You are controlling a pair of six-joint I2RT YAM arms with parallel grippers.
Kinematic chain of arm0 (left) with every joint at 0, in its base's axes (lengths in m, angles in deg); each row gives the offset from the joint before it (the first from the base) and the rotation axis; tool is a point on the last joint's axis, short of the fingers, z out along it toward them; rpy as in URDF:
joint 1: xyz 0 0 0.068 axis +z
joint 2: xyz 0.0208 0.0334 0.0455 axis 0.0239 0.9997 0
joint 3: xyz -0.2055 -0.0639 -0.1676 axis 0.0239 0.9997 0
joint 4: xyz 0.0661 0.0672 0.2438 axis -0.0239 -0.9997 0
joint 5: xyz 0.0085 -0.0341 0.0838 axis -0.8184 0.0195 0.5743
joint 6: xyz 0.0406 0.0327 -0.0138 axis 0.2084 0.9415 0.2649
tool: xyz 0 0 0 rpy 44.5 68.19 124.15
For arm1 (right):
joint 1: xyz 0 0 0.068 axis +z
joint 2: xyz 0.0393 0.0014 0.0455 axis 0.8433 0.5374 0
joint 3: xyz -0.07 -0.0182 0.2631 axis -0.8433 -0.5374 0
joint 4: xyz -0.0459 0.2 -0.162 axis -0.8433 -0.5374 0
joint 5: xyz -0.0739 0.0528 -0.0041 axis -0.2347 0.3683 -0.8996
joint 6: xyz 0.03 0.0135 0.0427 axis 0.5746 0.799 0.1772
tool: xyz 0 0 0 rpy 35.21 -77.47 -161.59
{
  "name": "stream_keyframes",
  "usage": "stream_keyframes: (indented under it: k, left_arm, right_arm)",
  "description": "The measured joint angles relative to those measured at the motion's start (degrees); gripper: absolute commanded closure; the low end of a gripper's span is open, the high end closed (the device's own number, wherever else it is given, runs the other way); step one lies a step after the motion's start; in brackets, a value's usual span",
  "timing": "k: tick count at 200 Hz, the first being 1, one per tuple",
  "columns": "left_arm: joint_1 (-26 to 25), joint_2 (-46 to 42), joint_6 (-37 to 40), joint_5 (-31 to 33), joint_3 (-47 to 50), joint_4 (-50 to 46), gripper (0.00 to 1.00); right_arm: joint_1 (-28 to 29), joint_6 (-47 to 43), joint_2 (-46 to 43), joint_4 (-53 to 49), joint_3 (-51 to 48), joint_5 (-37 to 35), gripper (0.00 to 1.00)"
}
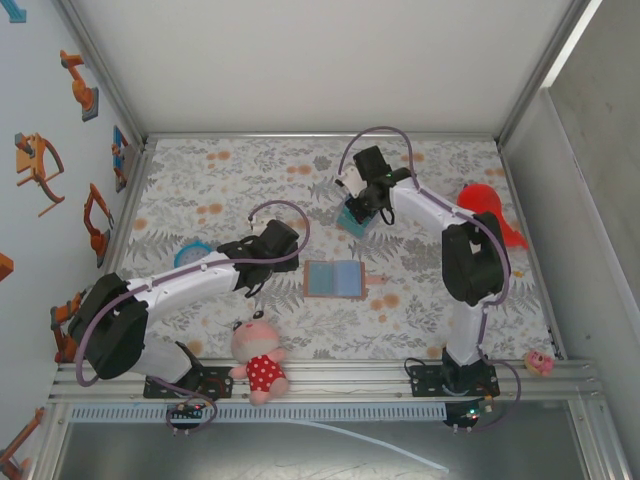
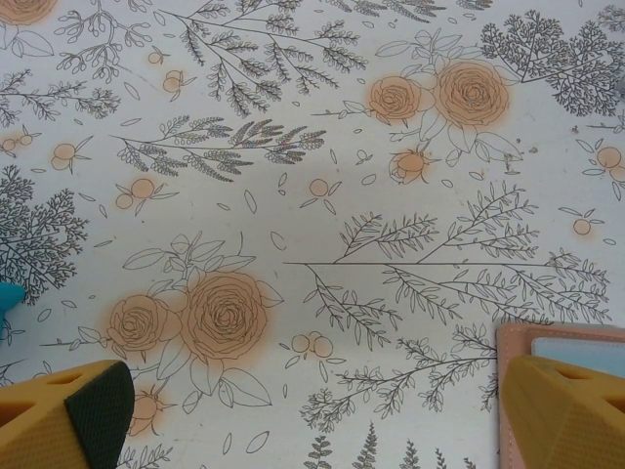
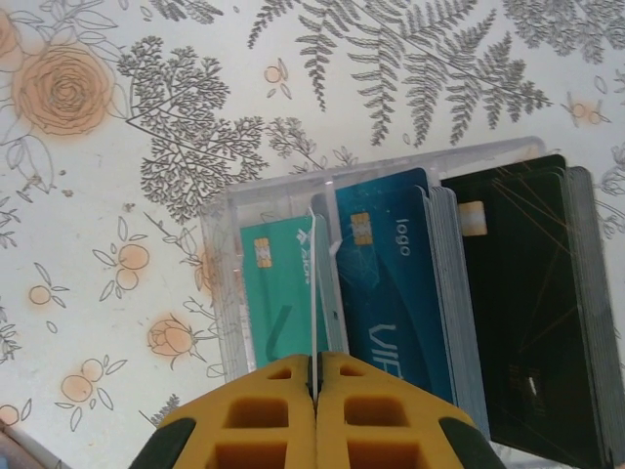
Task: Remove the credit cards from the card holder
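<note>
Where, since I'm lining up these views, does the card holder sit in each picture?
Top external: card holder lies open near the middle of the picture.
Left wrist: card holder corner at the bottom right, cut by the frame.
Right wrist: a thin sliver at the bottom-left corner, too little to tell if it is the holder.
Shared landmark: the floral cloth with orange roses.

Cropped at the corner, partly behind the left gripper's [image 2: 312, 391] right finger: card holder [image 2: 576, 340]. Left of that gripper, cropped, unidentifiable: blue sliver [image 2: 6, 298]. Behind the right gripper [image 3: 314, 376]: teal card's [image 3: 278, 293] lower end. Cropped to its right: black cards [image 3: 532, 293].
</note>
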Motion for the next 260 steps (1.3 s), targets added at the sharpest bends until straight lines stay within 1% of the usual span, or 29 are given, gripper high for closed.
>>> stream_keyframes:
  k: [34, 74, 89, 98, 131, 163, 179, 203, 231, 260]
  left_arm:
    - [0.31, 0.0, 0.02, 0.0, 0.0, -0.15, 0.03]
    - [0.63, 0.0, 0.02, -0.02, 0.0, -0.15, 0.03]
    - [0.63, 0.0, 0.02, -0.02, 0.0, -0.15, 0.03]
    - [0.63, 0.0, 0.02, -0.02, 0.0, -0.15, 0.03]
    - [0.63, 0.0, 0.02, -0.02, 0.0, -0.15, 0.03]
    - [0.68, -0.55, 0.02, 0.0, 0.0, -0.15, 0.03]
    - [0.68, -1.33, 0.0, 0.02, 0.0, -0.15, 0.03]
    - [0.85, -2.45, -0.02, 0.2, 0.0, -0.15, 0.03]
    - [1.16, -3.04, -0.11, 0.74, 0.04, -0.15, 0.03]
    - [1.53, -3.78, -0.59, 1.6, 0.7, -0.07, 0.03]
  right_arm:
    - [0.0, -0.17, 1.44, -0.04, 0.13, 2.45, 1.0]
    - [0.0, -0.22, 2.64, -1.09, 0.94, 3.15, 1.0]
    - [0.0, -0.22, 2.89, -1.46, 1.53, 3.3, 0.89]
    - [0.0, -0.26, 2.91, -1.77, 1.79, 3.3, 0.85]
    - [0.0, -0.59, 2.91, -1.97, 2.01, 3.28, 0.8]
    - [0.0, -0.15, 2.43, -2.12, 1.99, 3.02, 0.79]
    - [0.0, 0.63, 0.96, -2.14, 1.77, 2.71, 0.78]
    - [0.0, 3.3, -3.41, -2.1, -0.07, 2.21, 0.73]
    - [0.0, 9.9, -9.42, -1.49, -2.93, 0.85, 0.72]
    - [0.26, 18.25, -16.26, 0.46, -9.51, 0.66, 0.69]
